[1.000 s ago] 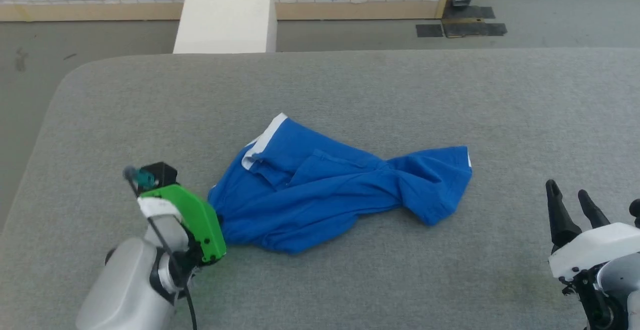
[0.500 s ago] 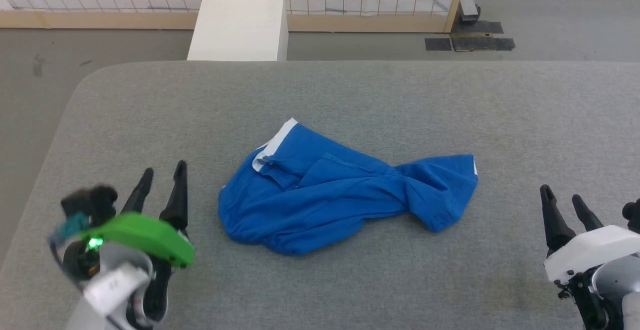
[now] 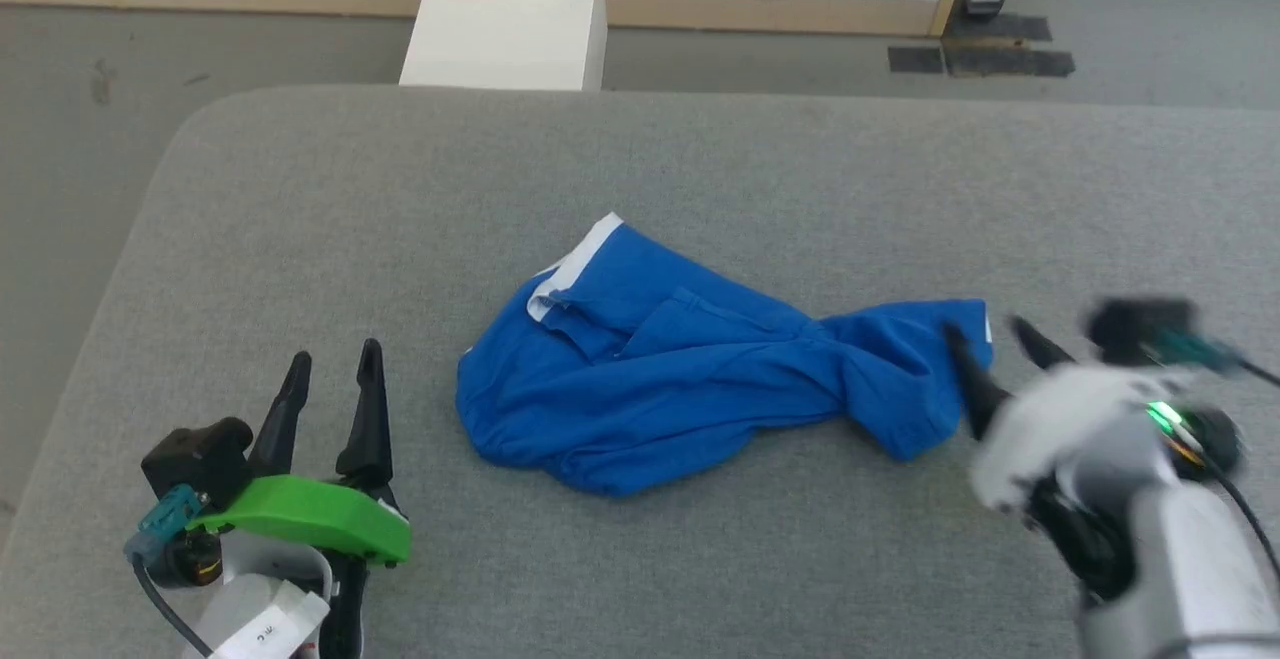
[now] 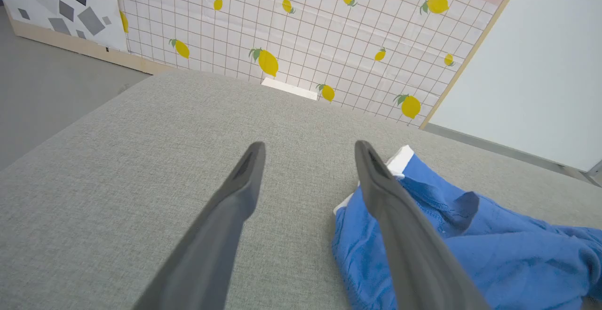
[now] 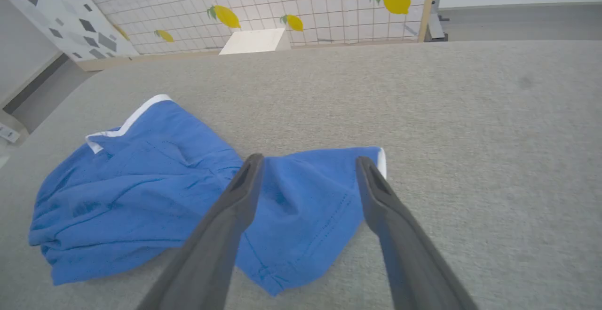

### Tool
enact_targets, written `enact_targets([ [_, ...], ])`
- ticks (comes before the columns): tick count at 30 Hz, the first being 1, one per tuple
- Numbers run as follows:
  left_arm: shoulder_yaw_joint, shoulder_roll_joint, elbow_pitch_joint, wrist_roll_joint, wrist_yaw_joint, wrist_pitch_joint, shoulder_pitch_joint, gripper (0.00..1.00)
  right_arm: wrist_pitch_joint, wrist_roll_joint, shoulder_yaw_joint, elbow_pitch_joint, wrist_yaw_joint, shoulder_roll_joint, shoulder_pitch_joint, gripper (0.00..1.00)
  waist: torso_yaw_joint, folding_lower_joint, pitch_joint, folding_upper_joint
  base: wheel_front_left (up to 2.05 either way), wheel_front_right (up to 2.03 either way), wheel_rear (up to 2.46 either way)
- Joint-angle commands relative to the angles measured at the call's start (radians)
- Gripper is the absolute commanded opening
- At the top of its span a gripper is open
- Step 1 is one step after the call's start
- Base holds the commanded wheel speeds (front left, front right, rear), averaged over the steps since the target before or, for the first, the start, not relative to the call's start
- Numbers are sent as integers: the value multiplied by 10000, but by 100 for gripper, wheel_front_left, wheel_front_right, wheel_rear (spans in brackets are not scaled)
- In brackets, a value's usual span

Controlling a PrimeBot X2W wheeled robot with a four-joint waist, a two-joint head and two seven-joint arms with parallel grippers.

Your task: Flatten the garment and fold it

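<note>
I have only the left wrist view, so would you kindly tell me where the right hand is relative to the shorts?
Observer: The right hand is open at the right end of the shorts, its fingers either side of that leg's hem. I cannot tell whether it touches.
Operator: Thank you. How do the shorts lie overall?
Observer: Bunched, and twisted narrow between the wide left part and the right leg.
Operator: And is my own hand touching them?
Observer: No. In the head view the left hand has bare gray surface between it and the shorts.
</note>
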State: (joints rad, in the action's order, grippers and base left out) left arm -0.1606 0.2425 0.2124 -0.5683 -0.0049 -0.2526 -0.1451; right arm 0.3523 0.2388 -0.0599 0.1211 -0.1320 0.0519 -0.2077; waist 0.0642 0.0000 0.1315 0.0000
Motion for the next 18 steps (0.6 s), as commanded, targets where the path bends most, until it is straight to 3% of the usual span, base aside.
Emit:
enact_targets([
  [1, 38, -45, -47, 210, -65, -73, -110, 100, 255, -39, 327, 1, 13, -16, -436, 100, 144, 0, 217, 0, 0, 0, 0],
  [9, 113, -320, 19, 361, -280, -87, -367, 100, 2676, -1028, 2656, 1385, 13, 37, -2580, 100, 626, 0, 714, 0, 0, 0, 0],
  [18, 412, -609, 67, 596, -540, -90, -512, 100, 4058, -1318, 4133, 3001, 13, 250, -3821, 100, 937, 0, 967, 0, 0, 0, 0],
])
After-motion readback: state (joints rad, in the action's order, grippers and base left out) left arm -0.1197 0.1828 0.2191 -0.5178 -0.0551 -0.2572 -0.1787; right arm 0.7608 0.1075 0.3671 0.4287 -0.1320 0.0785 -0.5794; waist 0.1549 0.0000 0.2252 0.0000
